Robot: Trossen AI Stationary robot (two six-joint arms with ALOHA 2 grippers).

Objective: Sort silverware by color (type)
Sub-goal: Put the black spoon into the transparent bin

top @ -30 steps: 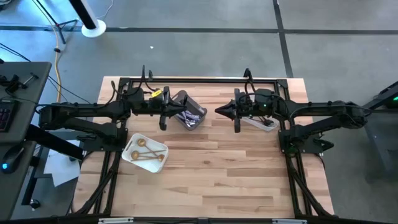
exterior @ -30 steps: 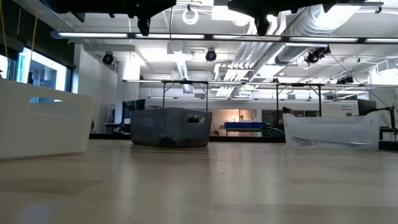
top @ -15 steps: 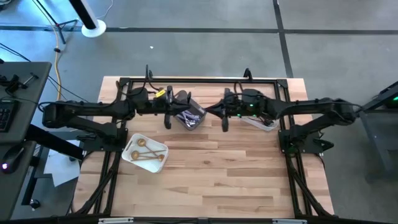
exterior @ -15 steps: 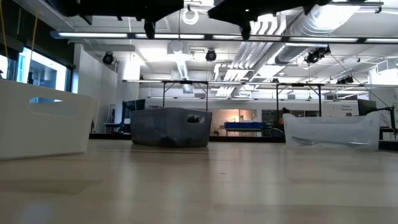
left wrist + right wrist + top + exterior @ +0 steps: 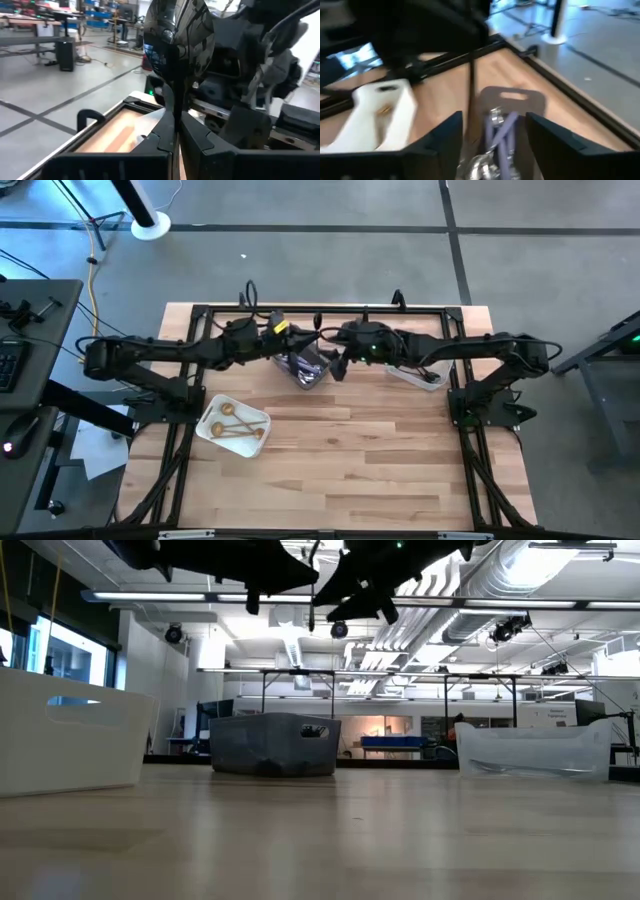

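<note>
Watching both arms meeting up over the grey bin (image 5: 305,366) at the back of the table, around 12 o'clock from the middle. My left gripper (image 5: 175,131) is pinching a shiny black spoon (image 5: 177,45) with its fingers clamped tight on the handle, bowl sticking up right in front of the wrist camera. In the right wrist view that same spoon's thin handle is hanging down as a dark line between my right gripper's (image 5: 494,131) fingers, which are standing apart and not touching it as far as I can tell.

Lilac-handled silverware (image 5: 500,131) is lying in the grey bin right under the right gripper. Gold spoons (image 5: 232,426) are sitting in the white tray (image 5: 260,421) at about 9 o'clock, well apart from the bin. Clear tub (image 5: 418,377) is sitting at roughly 2 o'clock, partly hidden under the right arm, so I can't tell what's in it.
</note>
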